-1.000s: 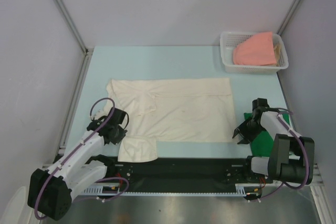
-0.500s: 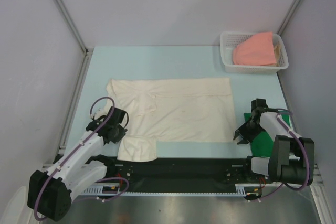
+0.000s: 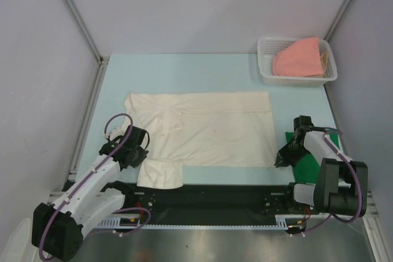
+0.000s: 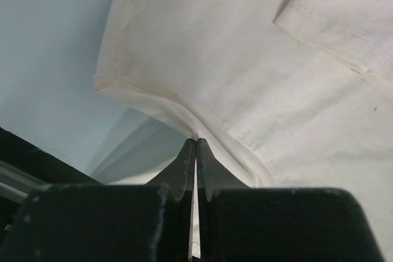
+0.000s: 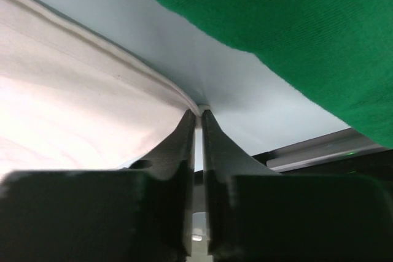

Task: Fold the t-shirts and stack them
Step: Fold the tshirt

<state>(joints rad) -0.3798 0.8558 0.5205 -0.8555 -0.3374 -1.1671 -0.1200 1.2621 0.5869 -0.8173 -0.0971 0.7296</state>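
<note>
The cream-white t-shirt [image 3: 209,136] lies flat across the middle of the pale blue tabletop [image 3: 184,72], collar end to the left, one sleeve hanging toward the near edge. One lengthwise fold shows in it already, so I'd judge the job is under way: this shirt is being taken up for its second fold, and nothing is stacked anywhere.

At the far right corner stands the white lattice basket [image 3: 265,78], holding the salmon-pink t-shirt [image 3: 298,58] in a loose bundle, not yet taken out.

The dark green t-shirt [image 3: 305,167] sits at the near right edge, mostly hidden under the right arm (whether it is folded I cannot tell).

The left gripper [image 4: 195,145] is pressed tight together, pinching the cream shirt's edge by the near sleeve. The right gripper [image 5: 198,115] has its fingers drawn almost together on the hem at the near right corner, just beside the green cloth, and appears to nip it.
</note>
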